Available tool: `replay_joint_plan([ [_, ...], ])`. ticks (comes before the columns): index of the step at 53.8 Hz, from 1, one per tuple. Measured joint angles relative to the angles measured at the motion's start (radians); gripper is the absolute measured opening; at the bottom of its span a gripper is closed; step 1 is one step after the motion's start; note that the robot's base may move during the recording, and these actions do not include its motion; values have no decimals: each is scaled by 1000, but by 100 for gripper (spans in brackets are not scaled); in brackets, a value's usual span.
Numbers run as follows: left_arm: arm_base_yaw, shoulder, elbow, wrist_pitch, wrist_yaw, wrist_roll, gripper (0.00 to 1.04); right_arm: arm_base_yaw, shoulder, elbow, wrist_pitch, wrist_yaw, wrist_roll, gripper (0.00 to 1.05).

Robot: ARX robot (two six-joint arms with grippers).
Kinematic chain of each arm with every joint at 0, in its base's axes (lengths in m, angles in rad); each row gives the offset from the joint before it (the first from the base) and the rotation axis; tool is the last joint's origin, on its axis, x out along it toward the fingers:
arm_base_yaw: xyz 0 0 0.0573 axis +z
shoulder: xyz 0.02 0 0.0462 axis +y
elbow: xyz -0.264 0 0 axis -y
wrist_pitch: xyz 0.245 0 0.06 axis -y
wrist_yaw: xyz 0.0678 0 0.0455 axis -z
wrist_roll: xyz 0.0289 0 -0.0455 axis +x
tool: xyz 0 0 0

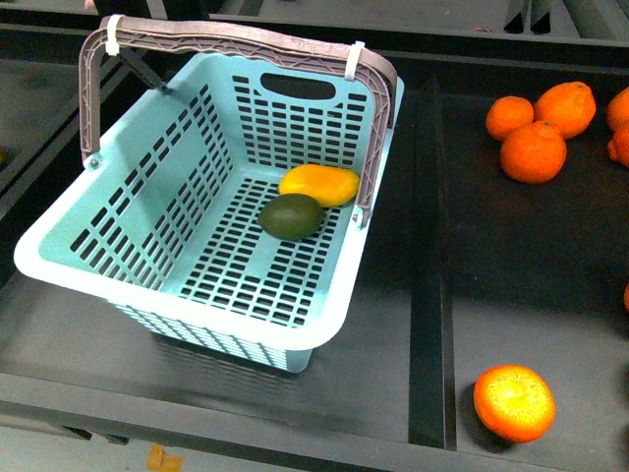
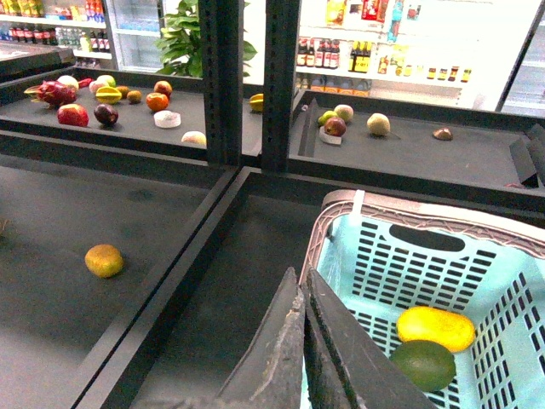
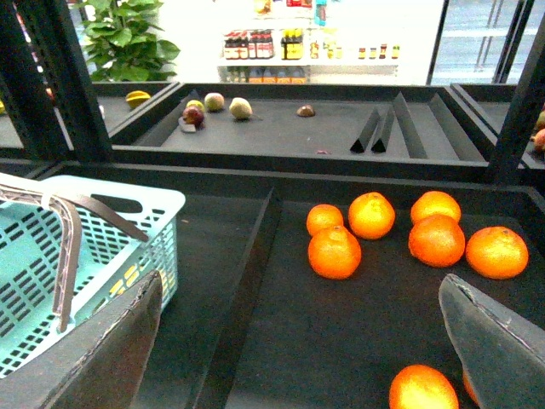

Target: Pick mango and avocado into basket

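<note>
In the front view, neither pincer shows. The round orange fruit at the right edge is cut off. In the right wrist view, the light teal slotted plastic basket hides its contents and runs off-frame.

Several oranges cluster at the far right of the dark table, and one orange sits alone near its front edge.
</note>
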Motion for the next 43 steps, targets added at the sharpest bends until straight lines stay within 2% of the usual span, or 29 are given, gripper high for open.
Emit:
replay_joint_plan([
  [3,13,-48,-11,-37,18,0,2,0,0,0,0,0,0,96],
  [6,61,-102,-19,-78,83,2,2,0,0,0,0,0,0,96],
  [10,90,-168,-27,-130,86,3,2,0,0,0,0,0,0,96],
  [43,94,-655,-47,-576,95,3,2,0,0,0,0,0,0,96],
])
